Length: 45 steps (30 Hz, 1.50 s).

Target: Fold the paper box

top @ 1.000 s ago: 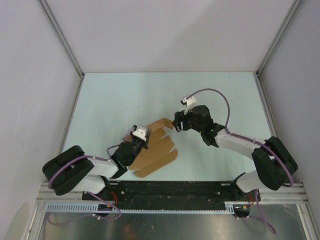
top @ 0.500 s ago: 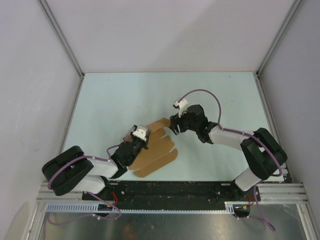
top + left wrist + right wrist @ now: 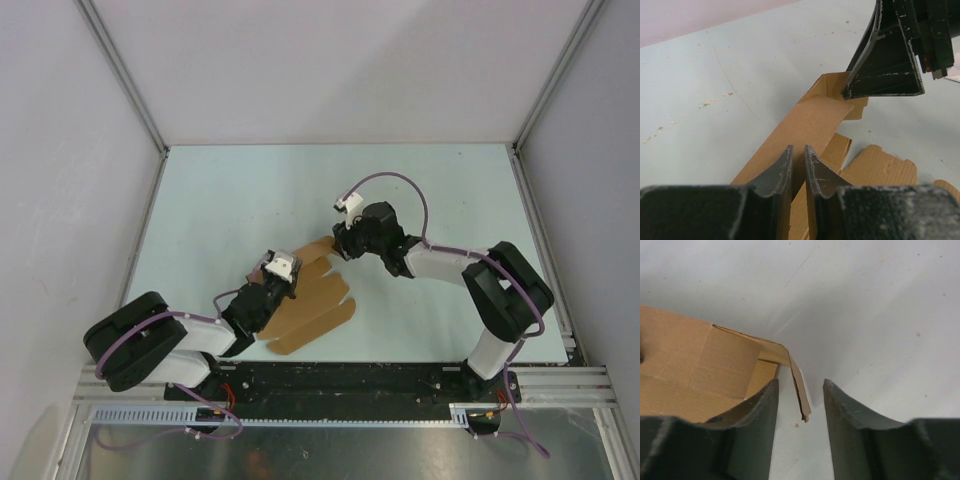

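The paper box (image 3: pixel 318 305) is a tan die-cut cardboard sheet lying mostly flat on the pale green table, near the arms. One long panel (image 3: pixel 810 120) is raised on edge, and my left gripper (image 3: pixel 285 272) is shut on it; the panel runs into the narrow gap between the jaws (image 3: pixel 799 152). My right gripper (image 3: pixel 338 246) is at the sheet's far end. Its jaws (image 3: pixel 801 390) stand open around a bent-up end flap (image 3: pixel 799 382), which touches neither finger. One of the right gripper's fingers (image 3: pixel 885 75) shows above that flap in the left wrist view.
White walls with aluminium posts (image 3: pixel 125 75) enclose the table (image 3: pixel 250 190) on three sides. A black rail (image 3: pixel 340 385) at the near edge carries both arm bases. The right arm's purple cable (image 3: pixel 400 180) loops above its wrist.
My right gripper has moved left to the sheet's far end flap and its jaws have narrowed around it. The left gripper and the raised panel have stayed where they were.
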Each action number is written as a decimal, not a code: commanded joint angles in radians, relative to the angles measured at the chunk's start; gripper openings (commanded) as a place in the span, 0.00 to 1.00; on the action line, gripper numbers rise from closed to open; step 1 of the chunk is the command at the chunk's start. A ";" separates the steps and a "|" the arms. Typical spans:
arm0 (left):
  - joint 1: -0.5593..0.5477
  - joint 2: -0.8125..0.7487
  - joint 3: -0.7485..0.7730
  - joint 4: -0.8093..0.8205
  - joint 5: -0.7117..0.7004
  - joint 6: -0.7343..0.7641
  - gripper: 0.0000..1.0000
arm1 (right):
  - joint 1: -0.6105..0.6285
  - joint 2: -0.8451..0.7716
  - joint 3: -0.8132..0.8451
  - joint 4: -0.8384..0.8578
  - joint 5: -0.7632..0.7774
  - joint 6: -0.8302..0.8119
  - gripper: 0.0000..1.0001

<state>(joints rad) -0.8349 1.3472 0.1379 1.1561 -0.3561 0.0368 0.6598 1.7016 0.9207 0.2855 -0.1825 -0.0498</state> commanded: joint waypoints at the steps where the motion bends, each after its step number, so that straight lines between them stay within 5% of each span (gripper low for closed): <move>1: -0.006 -0.025 0.008 0.007 -0.024 0.020 0.19 | 0.003 0.026 0.047 0.037 -0.026 -0.012 0.39; 14: -0.004 -0.180 -0.029 0.004 -0.155 -0.003 0.23 | -0.005 0.006 0.046 -0.032 0.051 -0.051 0.00; 45: 0.057 -0.079 0.025 0.004 -0.155 0.000 0.24 | -0.011 -0.198 -0.059 -0.180 0.181 -0.255 0.00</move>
<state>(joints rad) -0.7929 1.2411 0.1257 1.1347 -0.5369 0.0425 0.6502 1.5402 0.8677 0.0971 -0.0181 -0.2886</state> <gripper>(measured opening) 0.244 0.017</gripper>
